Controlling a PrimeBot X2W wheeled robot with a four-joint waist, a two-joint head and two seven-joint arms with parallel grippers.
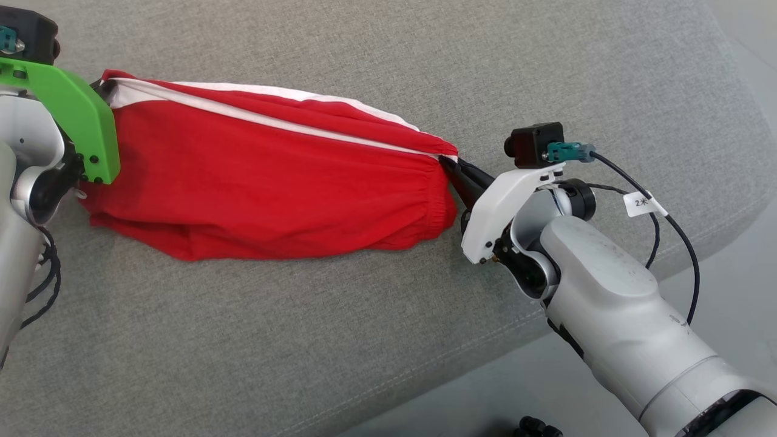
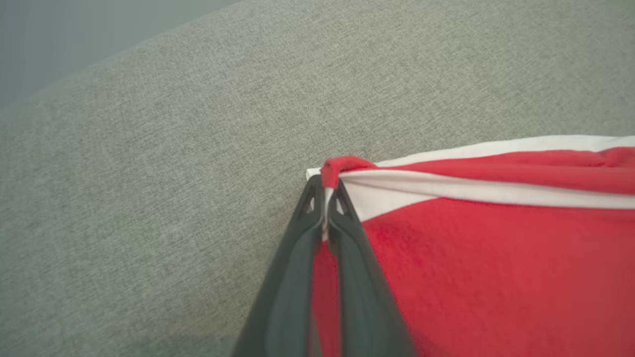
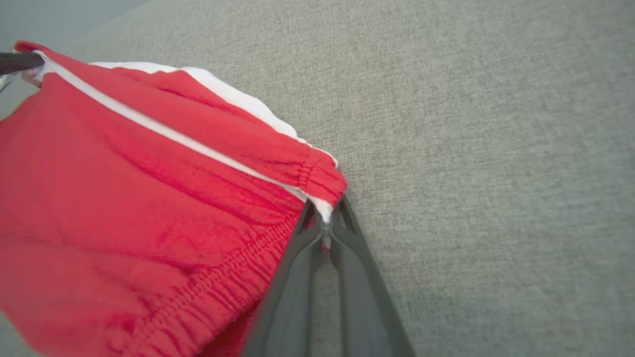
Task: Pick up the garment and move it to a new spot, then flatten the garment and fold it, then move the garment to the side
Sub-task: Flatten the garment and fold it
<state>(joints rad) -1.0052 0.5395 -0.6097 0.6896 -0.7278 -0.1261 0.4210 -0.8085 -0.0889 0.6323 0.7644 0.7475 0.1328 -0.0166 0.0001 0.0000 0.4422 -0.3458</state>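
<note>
Left wrist view: your left gripper [image 2: 325, 191] is closed tight on one corner of the red garment [image 2: 471, 258], pinching fabric where the white stripe [image 2: 496, 191] ends. In the right wrist view, your right gripper [image 3: 325, 218] is likewise closed on the opposite corner, at the gathered elastic band. In the head view, the garment spans the gap between both grippers, top edge drawn taut and lower body sagging toward the grey upholstered surface [image 1: 364, 340]. Contact underneath cannot be confirmed. The garment sits left of centre, well back from the near edge.
</note>
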